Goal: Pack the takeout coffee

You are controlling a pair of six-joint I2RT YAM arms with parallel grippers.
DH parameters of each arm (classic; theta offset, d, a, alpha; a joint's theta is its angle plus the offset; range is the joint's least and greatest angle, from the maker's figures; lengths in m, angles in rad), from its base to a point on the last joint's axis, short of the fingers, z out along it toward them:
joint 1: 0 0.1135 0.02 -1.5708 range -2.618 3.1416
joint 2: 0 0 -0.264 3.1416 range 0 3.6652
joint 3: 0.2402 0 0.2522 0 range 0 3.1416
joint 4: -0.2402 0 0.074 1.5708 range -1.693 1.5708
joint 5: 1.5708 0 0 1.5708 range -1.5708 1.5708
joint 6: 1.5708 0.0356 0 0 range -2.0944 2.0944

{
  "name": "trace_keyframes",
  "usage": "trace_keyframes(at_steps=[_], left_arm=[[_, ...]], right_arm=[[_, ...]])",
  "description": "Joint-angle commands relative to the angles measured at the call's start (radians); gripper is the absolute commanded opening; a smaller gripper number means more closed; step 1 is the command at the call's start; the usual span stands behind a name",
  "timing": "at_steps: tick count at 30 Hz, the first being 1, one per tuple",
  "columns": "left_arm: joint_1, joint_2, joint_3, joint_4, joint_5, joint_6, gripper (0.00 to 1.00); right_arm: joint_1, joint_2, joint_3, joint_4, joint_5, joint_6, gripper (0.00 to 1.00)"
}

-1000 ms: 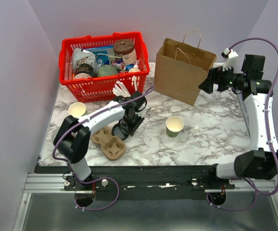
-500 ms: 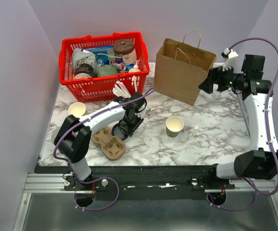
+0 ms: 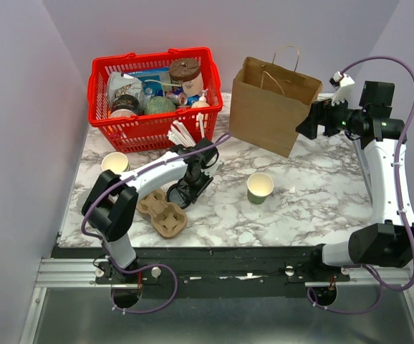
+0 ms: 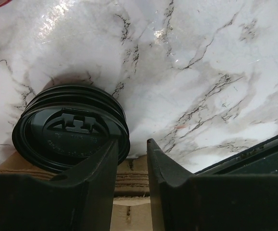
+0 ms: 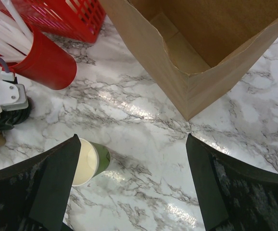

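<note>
No green cup with a black lid shows in any view. A single lidless green cup [image 3: 260, 188] stands mid-table; it also shows in the right wrist view [image 5: 88, 161]. A stack of black lids [image 3: 176, 195] lies by the cardboard cup carrier [image 3: 165, 215]. My left gripper [image 3: 183, 188] is low over the lids [image 4: 69, 127]. Its jaws [image 4: 132, 142] stand a narrow gap apart with the lid rim at the left finger and only the carrier [image 4: 129, 171] showing between them. My right gripper [image 3: 304, 123] is wide open and empty [image 5: 132, 137], high beside the brown paper bag [image 3: 268, 107].
The bag stands open at the back right [image 5: 201, 43]. A red basket [image 3: 157, 118] full of goods is at the back left. A red cup of white straws [image 5: 47, 62] stands before it. A lidless cup stack [image 3: 114, 163] stands at the left.
My left gripper has shifted slightly at the lid stack. The right arm has not moved.
</note>
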Motion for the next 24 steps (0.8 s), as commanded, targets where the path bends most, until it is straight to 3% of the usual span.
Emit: trace_keyframes(at_steps=[1, 24], left_arm=[[0.004, 0.013, -0.014, 0.026, -0.027, 0.012, 0.38], [0.004, 0.033, -0.032, 0.042, -0.036, 0.035, 0.31]], right_arm=[[0.006, 0.012, 0.009, -0.004, -0.02, 0.007, 1.0], [0.006, 0.005, 0.001, 0.002, -0.014, 0.014, 1.0]])
